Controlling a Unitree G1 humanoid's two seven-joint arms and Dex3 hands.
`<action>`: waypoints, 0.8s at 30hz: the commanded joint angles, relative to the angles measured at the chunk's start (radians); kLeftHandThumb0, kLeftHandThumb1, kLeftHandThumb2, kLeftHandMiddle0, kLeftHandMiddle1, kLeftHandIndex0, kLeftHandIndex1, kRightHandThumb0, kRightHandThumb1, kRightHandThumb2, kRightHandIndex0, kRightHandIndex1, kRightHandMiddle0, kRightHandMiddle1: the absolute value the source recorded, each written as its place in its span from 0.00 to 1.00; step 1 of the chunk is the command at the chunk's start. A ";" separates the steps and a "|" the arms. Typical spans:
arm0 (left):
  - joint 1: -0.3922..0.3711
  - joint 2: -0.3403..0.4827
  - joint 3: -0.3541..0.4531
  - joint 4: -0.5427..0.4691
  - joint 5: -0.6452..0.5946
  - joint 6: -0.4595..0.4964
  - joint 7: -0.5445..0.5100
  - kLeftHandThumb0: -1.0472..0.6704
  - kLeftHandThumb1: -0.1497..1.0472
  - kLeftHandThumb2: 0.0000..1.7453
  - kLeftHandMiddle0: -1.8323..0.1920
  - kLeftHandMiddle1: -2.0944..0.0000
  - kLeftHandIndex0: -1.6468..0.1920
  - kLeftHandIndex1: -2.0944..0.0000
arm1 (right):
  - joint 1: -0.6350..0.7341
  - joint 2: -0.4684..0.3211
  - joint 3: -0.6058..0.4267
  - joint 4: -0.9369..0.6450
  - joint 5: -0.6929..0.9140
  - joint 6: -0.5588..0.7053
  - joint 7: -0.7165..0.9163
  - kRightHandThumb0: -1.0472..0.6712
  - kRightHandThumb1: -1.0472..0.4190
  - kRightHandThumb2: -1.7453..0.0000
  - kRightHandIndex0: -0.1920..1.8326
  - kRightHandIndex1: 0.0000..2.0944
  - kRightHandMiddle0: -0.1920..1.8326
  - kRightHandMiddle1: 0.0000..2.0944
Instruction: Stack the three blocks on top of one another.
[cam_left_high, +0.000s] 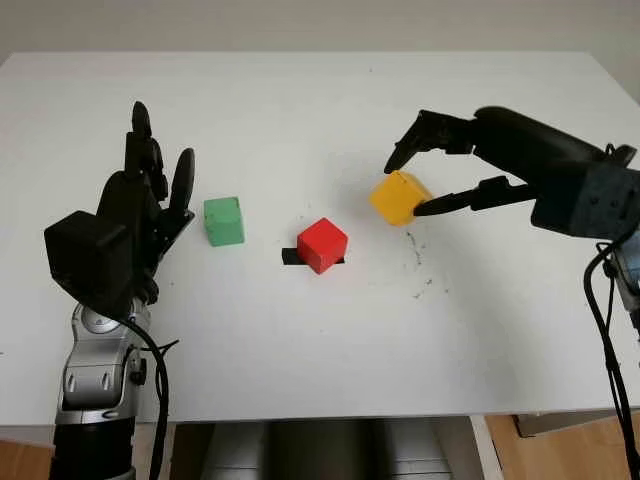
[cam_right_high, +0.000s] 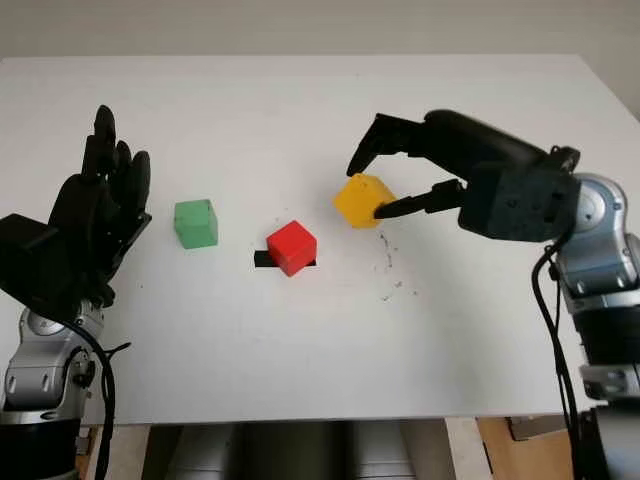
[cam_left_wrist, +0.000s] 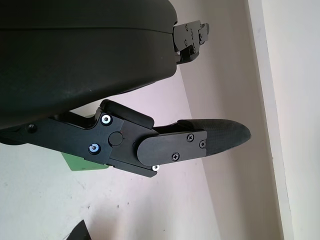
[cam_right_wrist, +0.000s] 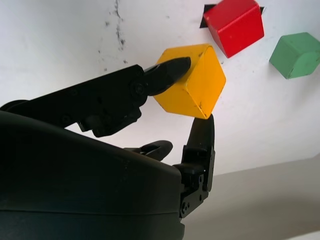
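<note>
Head views: right hand (cam_left_high: 418, 180) pinches the yellow block (cam_left_high: 399, 197) between fingertips, block tilted and held well above the table (cam_left_high: 300, 100), toward the right edge from centre. Red block (cam_left_high: 322, 244) sits mid-table on a black marker patch (cam_left_high: 292, 256); green block (cam_left_high: 223, 220) lies toward the left edge. Left hand (cam_left_high: 140, 215) is raised near the left edge, open, holding nothing.

Left wrist view: green block (cam_left_wrist: 82, 163) peeks past the shell.

Right wrist view: one fingertip (cam_right_wrist: 170, 67) presses one yellow face, another props the opposite lower corner. Judgement: grip looks thin; level the block before setting it squarely over red, then let go slowly.
</note>
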 joint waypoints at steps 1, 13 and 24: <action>-0.005 -0.005 -0.003 -0.007 0.001 -0.010 0.006 0.16 1.00 0.30 1.00 1.00 1.00 1.00 | -0.075 0.024 0.025 0.048 -0.012 -0.036 0.008 0.43 0.06 0.97 0.33 0.04 0.31 0.58; 0.009 0.000 -0.002 -0.028 0.016 -0.010 0.009 0.17 1.00 0.32 1.00 1.00 1.00 1.00 | -0.259 0.119 0.150 0.209 -0.128 -0.253 -0.001 0.41 0.08 0.97 0.34 0.04 0.31 0.65; 0.016 -0.002 -0.004 -0.022 0.018 -0.028 0.010 0.17 1.00 0.33 1.00 1.00 1.00 1.00 | -0.279 0.152 0.217 0.249 -0.278 -0.414 -0.136 0.36 0.08 0.97 0.36 0.05 0.34 0.64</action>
